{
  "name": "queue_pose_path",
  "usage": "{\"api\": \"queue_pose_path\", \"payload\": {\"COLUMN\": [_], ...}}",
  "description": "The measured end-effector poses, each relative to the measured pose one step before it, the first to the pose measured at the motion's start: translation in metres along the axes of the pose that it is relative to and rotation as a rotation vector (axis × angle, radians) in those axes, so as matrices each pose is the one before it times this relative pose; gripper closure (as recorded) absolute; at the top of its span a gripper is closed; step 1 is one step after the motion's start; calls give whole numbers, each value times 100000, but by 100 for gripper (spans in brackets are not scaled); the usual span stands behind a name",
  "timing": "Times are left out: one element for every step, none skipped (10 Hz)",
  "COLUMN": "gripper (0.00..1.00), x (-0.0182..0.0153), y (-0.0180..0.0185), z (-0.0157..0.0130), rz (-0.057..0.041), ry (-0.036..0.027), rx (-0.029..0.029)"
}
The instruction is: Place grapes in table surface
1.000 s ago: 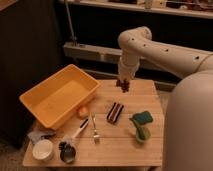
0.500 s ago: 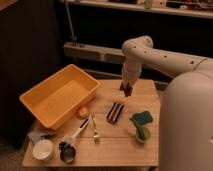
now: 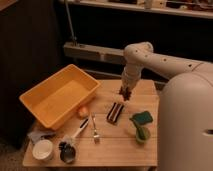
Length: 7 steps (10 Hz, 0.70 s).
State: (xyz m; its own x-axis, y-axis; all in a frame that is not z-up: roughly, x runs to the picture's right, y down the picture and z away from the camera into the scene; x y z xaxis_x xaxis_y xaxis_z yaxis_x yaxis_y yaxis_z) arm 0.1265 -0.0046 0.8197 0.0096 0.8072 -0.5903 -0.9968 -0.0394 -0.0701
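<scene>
Hovering over table surface (image 3: pixel 150 97) far edge, jaws (image 3: pixel 125 94) opening, bare planks below.

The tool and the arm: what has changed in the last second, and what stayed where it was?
The tool came down a little toward the table surface, and now hangs just above the striped item, at its far end. A dark lump at its tip is its own fingers. The yellow bin, orange fruit and fork did not move.
</scene>
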Motion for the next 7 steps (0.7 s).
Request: {"api": "queue_pose_path", "payload": {"gripper": [27,21,20,20,20,20,20], "x": [39,-91,110,246,110,77,-5], "y": [-65,-15,-819,-1151,-629,138,-173], "z": [30,-319,-407,-360,-252,-65,-43], "rz": [694,1223,1995,2570,2983,1075,514], "ry": [409,-33,-12,6,-105,245,-123], "rx": [2888,3775,3245,2967,3988,1286,638]}}
